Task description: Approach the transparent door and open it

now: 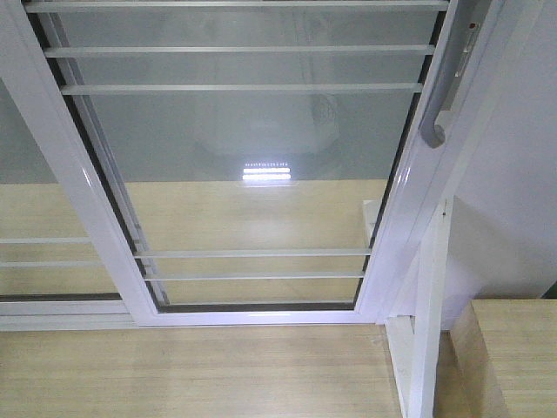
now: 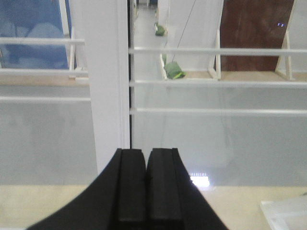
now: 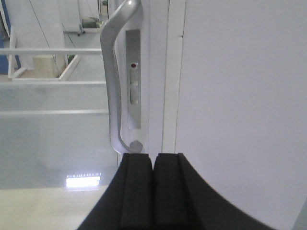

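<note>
The door (image 1: 252, 139) handle (image 3: 111, 86) is found just ahead of the right claw (image 3: 152, 191), slightly to its left, long axis upright. Both claws are pressed together, empty. The left claw (image 2: 146, 187) is pointed at a white stile (image 2: 108, 81), so the right arm is judged nearer.

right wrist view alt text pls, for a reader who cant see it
The closed right hand points at the curved silver handle on the white stile of the transparent door. A plain white wall fills the right side.
</note>
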Motion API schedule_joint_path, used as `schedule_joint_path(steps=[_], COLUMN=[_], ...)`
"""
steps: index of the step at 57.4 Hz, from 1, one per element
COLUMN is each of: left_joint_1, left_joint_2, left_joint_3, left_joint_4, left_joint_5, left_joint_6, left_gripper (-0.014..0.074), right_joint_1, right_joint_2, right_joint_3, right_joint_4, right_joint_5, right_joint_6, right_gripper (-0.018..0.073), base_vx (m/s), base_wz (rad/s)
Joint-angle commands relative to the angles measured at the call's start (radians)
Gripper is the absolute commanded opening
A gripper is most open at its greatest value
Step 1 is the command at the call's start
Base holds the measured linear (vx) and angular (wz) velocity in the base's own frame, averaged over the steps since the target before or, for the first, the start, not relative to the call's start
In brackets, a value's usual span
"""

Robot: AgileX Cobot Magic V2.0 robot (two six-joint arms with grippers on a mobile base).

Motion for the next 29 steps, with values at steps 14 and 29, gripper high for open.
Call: schedule_joint_path(steps=[14,29], left_joint_1=[-0.002,-0.002], left_joint_2=[0.039,0.039], left_joint_3=[-0.036,-0.036], left_joint_4=[-0.001,-0.005], left_joint_5=[-0.115,-0.057], left_joint_6=[-0.005,0.046], left_gripper=[0.0079,0.0332], right_joint_1=[-0.005,-0.005], right_joint_2=[0.120,0.137], right_joint_3=[-0.035,-0.035], right_joint_4=[0.000,0.102], right_joint_5=[-0.096,-0.113], right_joint_6=[-0.008,-0.008], right_gripper=[0.0170,0.0326], base_vx=[0.00,0.00], base_wz=[0.00,0.00])
